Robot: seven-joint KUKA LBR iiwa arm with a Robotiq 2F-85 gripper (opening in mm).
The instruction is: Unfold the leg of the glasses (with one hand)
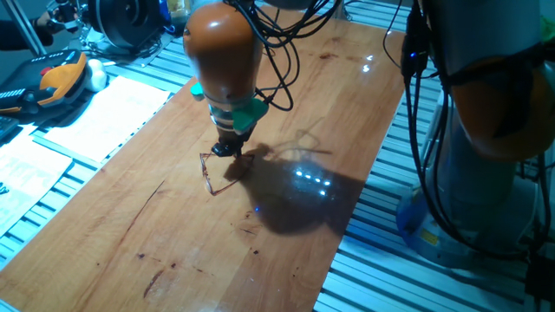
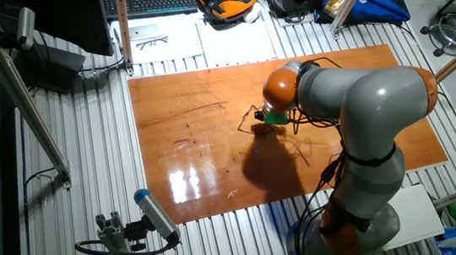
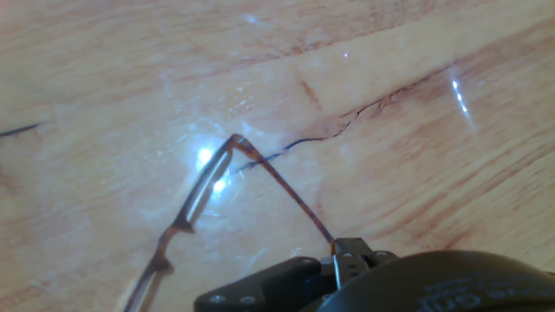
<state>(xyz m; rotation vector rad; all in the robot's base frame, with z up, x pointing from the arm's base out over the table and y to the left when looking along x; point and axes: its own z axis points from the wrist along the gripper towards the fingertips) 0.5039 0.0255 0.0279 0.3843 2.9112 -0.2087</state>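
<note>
Hand view shows the thin reddish-brown wire-frame glasses [image 3: 204,195] lying on the glossy orange-brown wooden desk [image 3: 416,104], one slim leg [image 3: 290,195] angled away from the front at the hinge and running down to the small black two-finger gripper [image 3: 347,256], which looks pinched on the leg's far end, though the fingers themselves are mostly cut off at the bottom edge, so the hold is a judgement. Leg looks almost fully open, well swung out and about square to the front; letting go of the leg remains. One fixed view puts the glasses mid-desk, right under the gripper, frame just visible. Second leg can't be made out anywhere. Lenses are lost in glare. The other fixed view is too small for detail.
</note>
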